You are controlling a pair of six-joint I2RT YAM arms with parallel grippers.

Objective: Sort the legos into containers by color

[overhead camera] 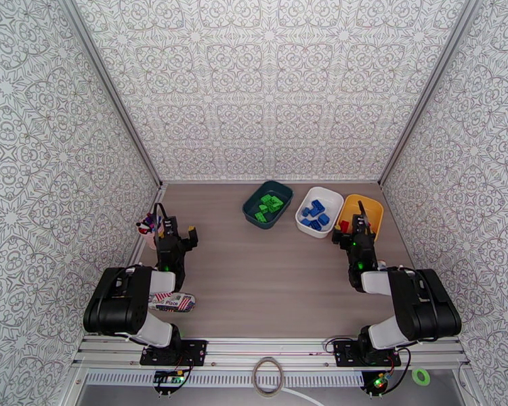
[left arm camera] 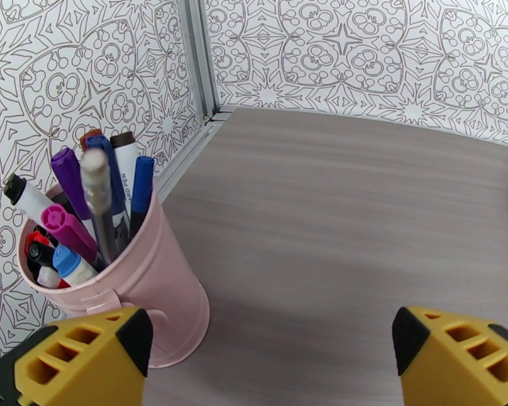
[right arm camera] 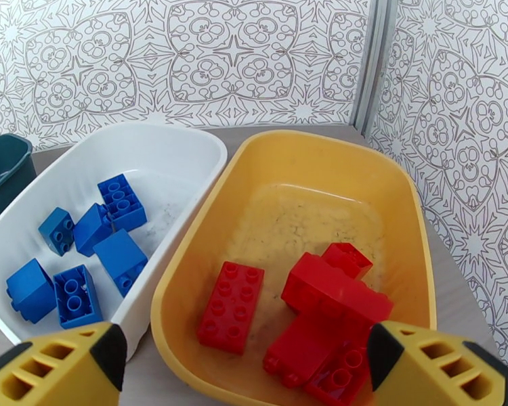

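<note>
pink cup (left arm camera: 152,292): just left of the left gripper's left finger, full of pens (left arm camera: 98,197).
left gripper (left arm camera: 267,343): jaws spread wide, nothing between them, over the bare table (left arm camera: 335,197).
teal bin (overhead camera: 278,185): far ahead and left of the right gripper; holds the green legos (overhead camera: 269,205).
white bin (right arm camera: 166,164): ahead and left of the right gripper; holds the blue legos (right arm camera: 85,258).
yellow bin (right arm camera: 308,170): directly ahead of the right gripper, just beside the white bin; holds the red legos (right arm camera: 322,292).
right gripper (right arm camera: 247,360): jaws spread wide, empty, at the yellow bin's near rim.
</note>
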